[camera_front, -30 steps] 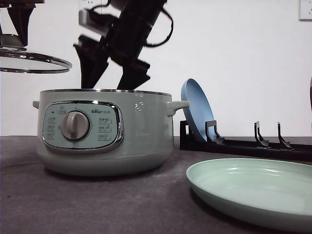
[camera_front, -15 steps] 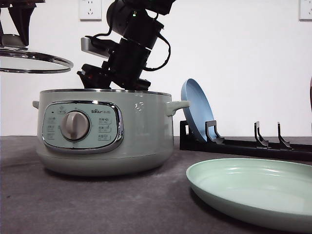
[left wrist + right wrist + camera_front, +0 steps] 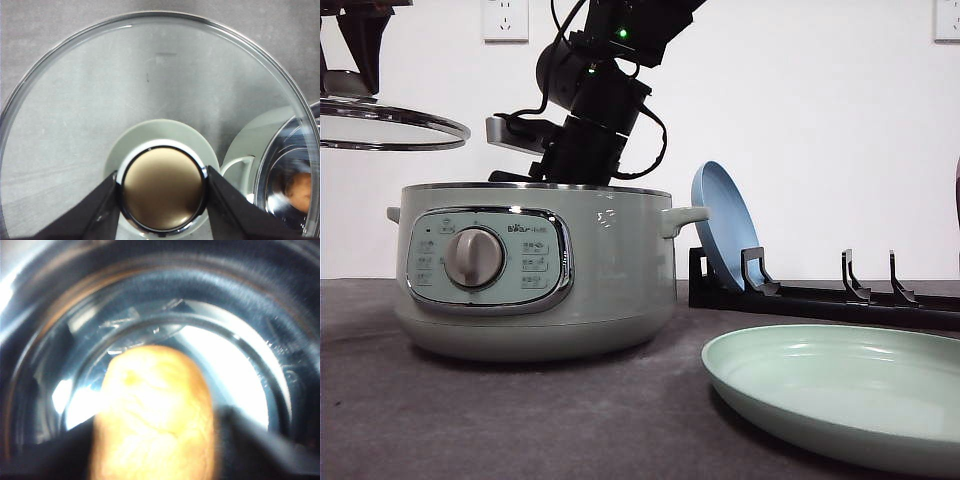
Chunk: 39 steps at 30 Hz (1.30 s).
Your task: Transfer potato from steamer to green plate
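Inside the steamer, right wrist view: one potato between the right end effector's dark fingers; contact too blurred to judge. Front view hides both behind the pot wall. Left end effector clamped on one glass lid's knob. Two plates: green plate on table, blue plate racked.

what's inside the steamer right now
The potato lies on the shiny metal floor of the steamer, with the right gripper reaching in around it. Its underside is hidden.
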Available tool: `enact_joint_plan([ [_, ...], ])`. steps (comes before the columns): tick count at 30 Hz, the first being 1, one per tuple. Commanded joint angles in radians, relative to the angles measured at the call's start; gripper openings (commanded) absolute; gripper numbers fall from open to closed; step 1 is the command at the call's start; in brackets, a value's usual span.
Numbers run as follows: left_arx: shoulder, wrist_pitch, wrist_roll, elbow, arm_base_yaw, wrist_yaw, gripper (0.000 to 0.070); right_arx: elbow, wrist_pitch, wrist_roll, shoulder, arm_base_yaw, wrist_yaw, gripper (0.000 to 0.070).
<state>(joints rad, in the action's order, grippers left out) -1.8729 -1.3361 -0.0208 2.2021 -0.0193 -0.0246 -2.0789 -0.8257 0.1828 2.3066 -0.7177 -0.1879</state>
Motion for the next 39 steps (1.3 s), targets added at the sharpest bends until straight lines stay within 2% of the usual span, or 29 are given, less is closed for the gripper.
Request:
enact_joint_plan([
  [1,0.002,0.027,-0.013,0.045,0.000,-0.002,0.0010,-0.030,0.002,-0.007,0.024,-0.007,-0.004,0.0223],
  [2,0.002,0.027,-0.013,0.045,0.000,-0.002,0.0010,-0.030,0.001,-0.012,0.024,-0.006,-0.005,0.0192],
  [6,0.002,0.032,-0.013,0.045,0.000,-0.002,0.0010,-0.046,0.006,-0.016,0.019,-0.006,-0.023,0.0189],
  [9,0.002,0.032,-0.013,0.044,-0.001,-0.002,0.0010,-0.126,-0.053,-0.016,0.013,-0.004,-0.021,0.0189],
  [16,0.002,0.038,-0.013,0.044,-0.001,-0.002,0.0010,-0.411,-0.373,-0.019,-0.014,0.007,-0.022,0.0189],
  [23,0.002,0.038,-0.013,0.038,-0.001,-0.002,0.0010,-0.421,-0.554,-0.029,-0.189,0.039,-0.011,0.0189],
  [30,0.002,0.026,-0.016,0.034,-0.001,-0.002,0.0010,-0.282,-0.590,-0.062,-0.432,0.073,0.094,0.0190],
  [39,0.002,0.024,-0.016,0.034,-0.001,-0.002,0.0010,0.250,-0.591,-0.108,-0.856,0.128,0.112,0.0190],
])
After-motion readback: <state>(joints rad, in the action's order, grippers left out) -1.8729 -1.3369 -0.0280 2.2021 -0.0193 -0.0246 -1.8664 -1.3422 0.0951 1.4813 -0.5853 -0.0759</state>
